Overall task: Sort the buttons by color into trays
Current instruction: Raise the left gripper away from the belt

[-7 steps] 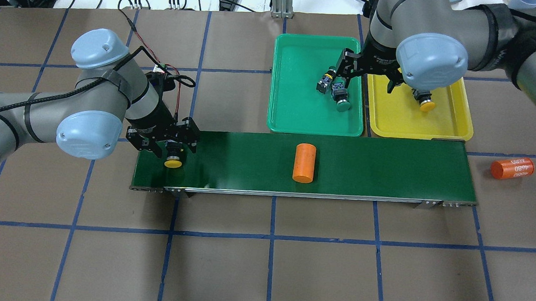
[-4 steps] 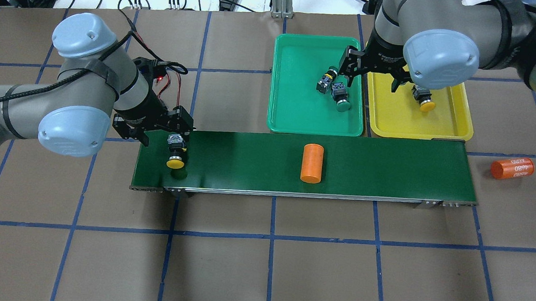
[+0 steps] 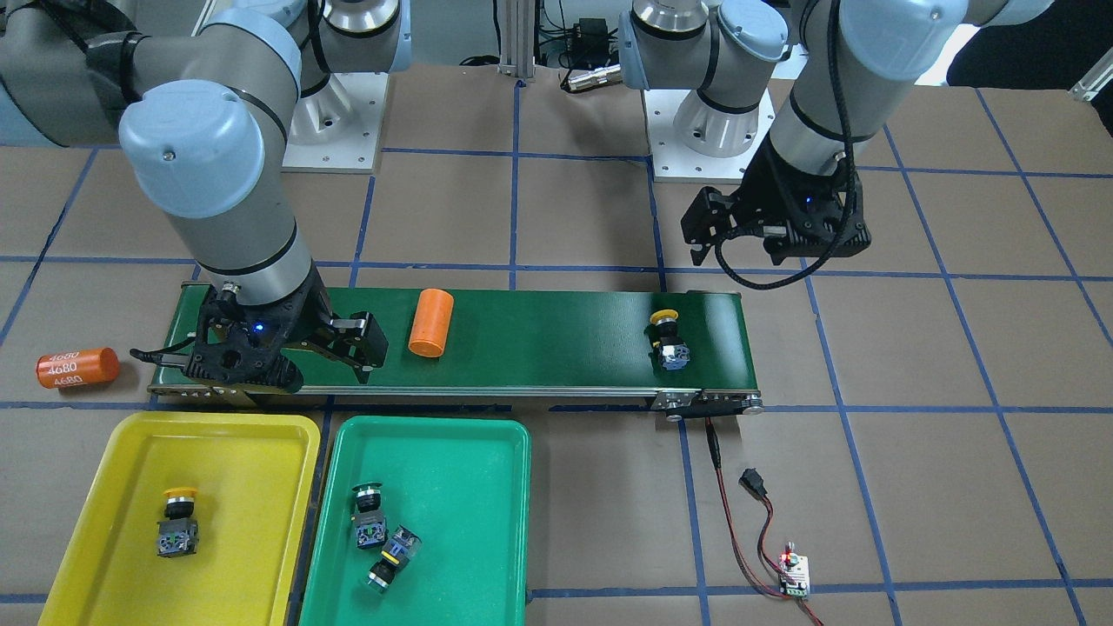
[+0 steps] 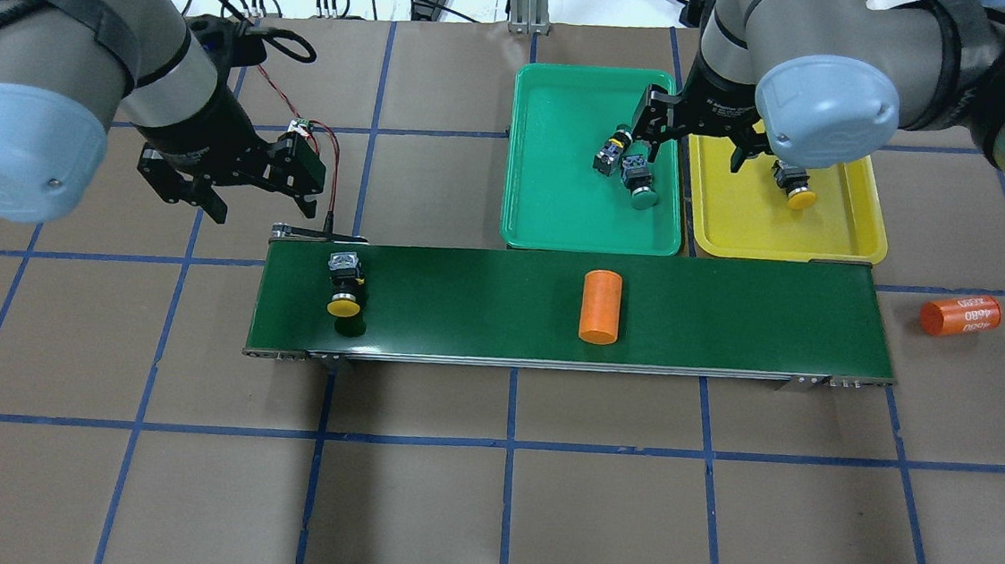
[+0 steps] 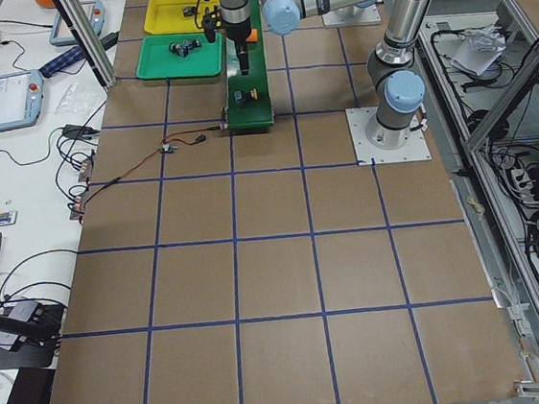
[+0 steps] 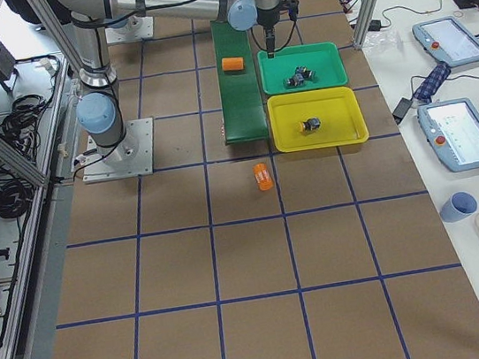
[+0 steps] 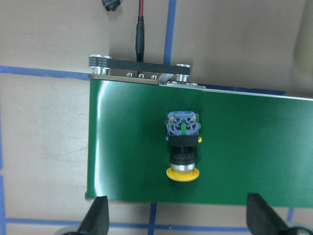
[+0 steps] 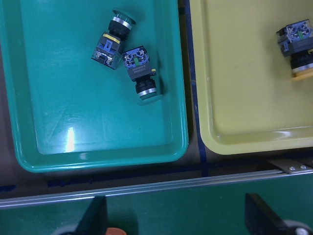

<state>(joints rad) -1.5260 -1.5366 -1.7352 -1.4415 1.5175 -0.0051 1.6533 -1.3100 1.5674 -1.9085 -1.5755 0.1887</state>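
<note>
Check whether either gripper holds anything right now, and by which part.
Nothing is held. The left gripper is open, clear of the yellow button lying free on the conveyor belt; the right gripper is open and empty.

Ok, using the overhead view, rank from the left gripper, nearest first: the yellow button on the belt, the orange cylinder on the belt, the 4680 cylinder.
1. Yellow button, belt's left end, close to the left gripper.
2. Orange cylinder, mid-belt.
3. 4680 cylinder, off the belt's right end.
</note>
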